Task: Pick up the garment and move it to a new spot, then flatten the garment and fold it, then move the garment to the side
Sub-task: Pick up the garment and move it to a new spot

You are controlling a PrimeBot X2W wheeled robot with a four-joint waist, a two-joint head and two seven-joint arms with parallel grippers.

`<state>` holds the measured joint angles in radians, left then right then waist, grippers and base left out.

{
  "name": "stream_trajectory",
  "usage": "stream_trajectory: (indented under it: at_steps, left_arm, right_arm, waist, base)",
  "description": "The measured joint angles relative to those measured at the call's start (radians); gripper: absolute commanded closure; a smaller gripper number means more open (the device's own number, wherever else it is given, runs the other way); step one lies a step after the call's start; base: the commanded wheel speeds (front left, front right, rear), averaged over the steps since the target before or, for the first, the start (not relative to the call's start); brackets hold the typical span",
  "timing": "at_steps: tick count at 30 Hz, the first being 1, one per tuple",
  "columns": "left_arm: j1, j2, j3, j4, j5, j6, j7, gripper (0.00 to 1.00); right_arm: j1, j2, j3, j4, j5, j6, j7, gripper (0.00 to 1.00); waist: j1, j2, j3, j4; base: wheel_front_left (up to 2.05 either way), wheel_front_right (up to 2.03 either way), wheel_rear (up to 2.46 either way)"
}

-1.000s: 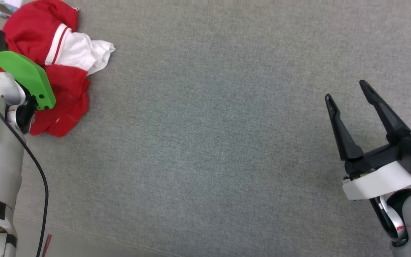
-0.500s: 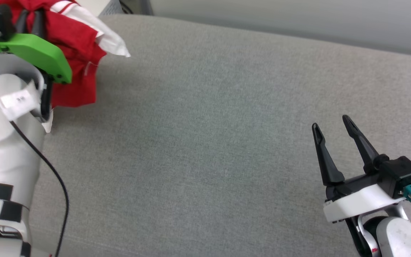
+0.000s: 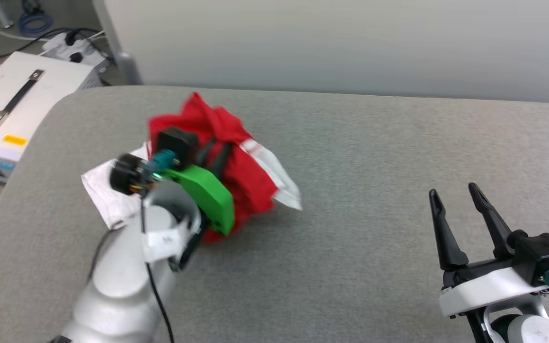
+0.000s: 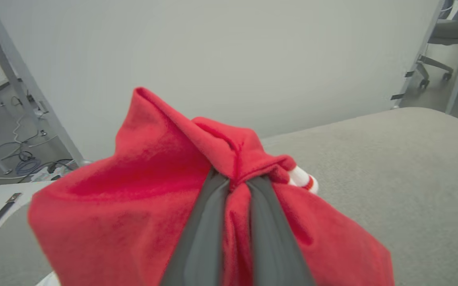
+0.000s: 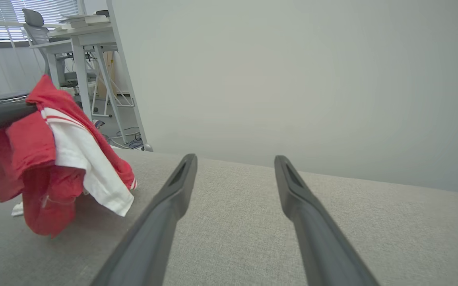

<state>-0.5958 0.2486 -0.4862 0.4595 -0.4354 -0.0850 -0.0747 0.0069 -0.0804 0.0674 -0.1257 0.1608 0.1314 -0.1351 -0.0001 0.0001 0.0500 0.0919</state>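
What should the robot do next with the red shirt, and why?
Probably carry the garment toward the middle of the grey surface and lower it: the left gripper holds it bunched and lifted near the surface's left end, with wide room to its right.

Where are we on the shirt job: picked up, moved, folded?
Done: the pickup. The left gripper is shut on a bunch of the red shirt, which hangs crumpled from it over the grey cushion. In hand: carrying it to a new spot; it is not set down yet. Left: flattening, folding, moving it aside. The right gripper is open and empty.
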Motion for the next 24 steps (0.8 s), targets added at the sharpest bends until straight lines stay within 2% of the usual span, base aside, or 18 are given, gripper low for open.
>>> stream_trajectory:
  at_steps: [8,14,20,21,22,23,24]
  left_arm:
    - [0.088,-0.088,-0.156,-0.104,-0.038,-0.026,0.095,1.00]
    - [0.149,-0.151,-0.281,-0.070,-0.049,-0.034,0.120,1.00]
    - [0.169,-0.163,-0.319,-0.003,-0.050,-0.034,0.124,1.00]
    - [0.170,-0.164,-0.318,0.005,-0.051,-0.034,0.118,0.97]
    - [0.172,-0.165,-0.315,0.009,-0.052,-0.032,0.106,0.60]
    - [0.172,-0.167,-0.313,0.009,-0.053,-0.029,0.090,0.00]
    - [0.173,-0.168,-0.310,0.005,-0.053,-0.022,0.069,0.00]
  right_arm:
    - [0.006,0.004,-0.001,-0.022,-0.001,0.000,0.012,0.00]
    - [0.000,0.000,-0.002,-0.031,0.001,0.000,0.016,0.00]
    - [-0.009,-0.006,-0.014,-0.030,0.002,0.000,0.016,0.00]
    - [-0.009,-0.006,-0.016,-0.029,0.002,0.000,0.015,0.00]
    - [-0.009,-0.006,-0.017,-0.029,0.002,0.000,0.015,0.00]
    - [-0.009,-0.006,-0.020,-0.028,0.002,0.000,0.015,0.00]
    - [-0.009,-0.006,-0.022,-0.028,0.002,0.000,0.015,0.00]
  waist:
    - [0.0000,0.0000,0.009,-0.111]
    - [0.0000,0.0000,0.053,-0.169]
    - [0.0000,0.0000,0.107,-0.190]
    - [0.0000,0.0000,0.113,-0.190]
    - [0.0001,0.0000,0.116,-0.189]
    - [0.0000,0.0000,0.117,-0.186]
    - [0.0000,0.0000,0.117,-0.182]
  base:
    - [0.00,0.00,0.00]
    - [0.00,0.00,0.00]
    - [0.00,0.00,0.00]
    - [0.00,0.00,0.00]
    - [0.00,0.00,0.00]
    - [0.00,0.00,0.00]
    - [0.00,0.00,0.00]
